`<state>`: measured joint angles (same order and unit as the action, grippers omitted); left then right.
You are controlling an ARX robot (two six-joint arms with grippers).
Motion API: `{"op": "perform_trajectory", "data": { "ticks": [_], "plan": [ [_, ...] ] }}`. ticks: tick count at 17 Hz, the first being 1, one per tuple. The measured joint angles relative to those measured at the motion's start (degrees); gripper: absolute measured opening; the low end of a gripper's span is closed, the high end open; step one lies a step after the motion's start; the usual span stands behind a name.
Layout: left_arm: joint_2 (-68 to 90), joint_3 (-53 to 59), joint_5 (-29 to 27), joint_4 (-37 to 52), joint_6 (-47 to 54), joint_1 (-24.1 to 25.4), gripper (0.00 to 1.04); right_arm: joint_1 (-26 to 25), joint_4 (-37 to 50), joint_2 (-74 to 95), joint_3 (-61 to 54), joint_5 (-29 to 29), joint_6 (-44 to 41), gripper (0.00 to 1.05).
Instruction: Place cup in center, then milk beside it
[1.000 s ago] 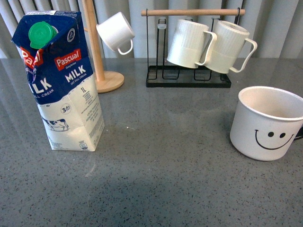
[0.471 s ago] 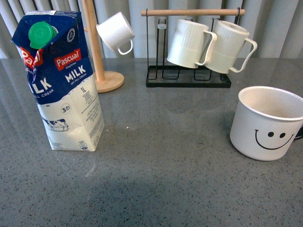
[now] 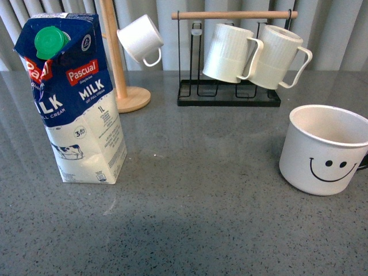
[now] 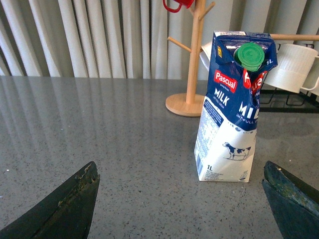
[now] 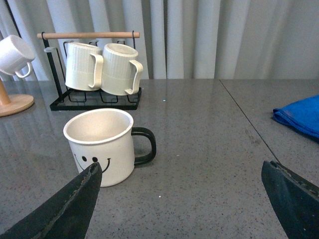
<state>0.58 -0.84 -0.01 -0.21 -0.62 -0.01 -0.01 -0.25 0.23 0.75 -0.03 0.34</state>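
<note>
The cup [image 3: 325,150], a wide white mug with a black smiley face, stands upright at the right of the grey table. It also shows in the right wrist view [image 5: 102,144], its black handle pointing away from the rack side. The milk [image 3: 72,98], a tall blue and white carton with a green cap, stands upright at the left. It also shows in the left wrist view [image 4: 232,107]. My left gripper [image 4: 182,199] is open and empty, short of the carton. My right gripper [image 5: 182,199] is open and empty, short of the cup. Neither arm shows in the front view.
A black wire rack [image 3: 230,92] with two ribbed cream mugs [image 3: 230,53] stands at the back. A wooden mug tree [image 3: 118,63] holds a small white cup [image 3: 141,39] at the back left. A blue cloth [image 5: 299,117] lies on the table beyond the cup's handle side.
</note>
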Motion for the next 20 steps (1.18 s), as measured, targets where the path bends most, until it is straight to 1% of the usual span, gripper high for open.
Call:
{"op": "perform_trajectory", "data": {
  "ticks": [7, 8, 9, 10, 12, 14, 15, 16, 19, 20],
  "plan": [
    [0.0, 0.0, 0.0, 0.0, 0.02, 0.0, 0.98, 0.13, 0.26, 0.0, 0.0, 0.5, 0.35, 0.98],
    [0.0, 0.0, 0.0, 0.0, 0.0, 0.0, 0.98, 1.29, 1.79, 0.04, 0.0, 4.13, 4.44, 0.98],
    [0.0, 0.0, 0.0, 0.0, 0.0, 0.0, 0.98, 0.87, 3.02, 1.14, 0.04, 4.07, 7.89, 0.98],
    [0.0, 0.0, 0.02, 0.0, 0.0, 0.0, 0.98, -0.85, 4.9, 3.65, 0.31, 2.47, 9.62, 0.98],
    [0.0, 0.0, 0.0, 0.0, 0.0, 0.0, 0.98, -4.33, 13.81, 13.22, 3.26, -1.92, 10.4, 0.98],
    [0.0, 0.0, 0.0, 0.0, 0.0, 0.0, 0.98, -4.44, 24.41, 24.9, 8.87, -6.19, 8.35, 0.98],
    [0.0, 0.0, 0.0, 0.0, 0.0, 0.0, 0.98, -3.85, 30.93, 33.53, 13.22, -8.0, 5.14, 0.98],
    [0.0, 0.0, 0.0, 0.0, 0.0, 0.0, 0.98, -2.49, 35.8, 41.03, 17.33, -8.02, 2.16, 0.98],
    [0.0, 0.0, 0.0, 0.0, 0.0, 0.0, 0.98, -2.29, 30.88, 58.16, 31.17, -12.41, -0.28, 0.98],
    [0.0, 0.0, 0.0, 0.0, 0.0, 0.0, 0.98, -2.29, 27.39, 64.3, 36.57, -14.21, -1.49, 0.98]
  ]
}}
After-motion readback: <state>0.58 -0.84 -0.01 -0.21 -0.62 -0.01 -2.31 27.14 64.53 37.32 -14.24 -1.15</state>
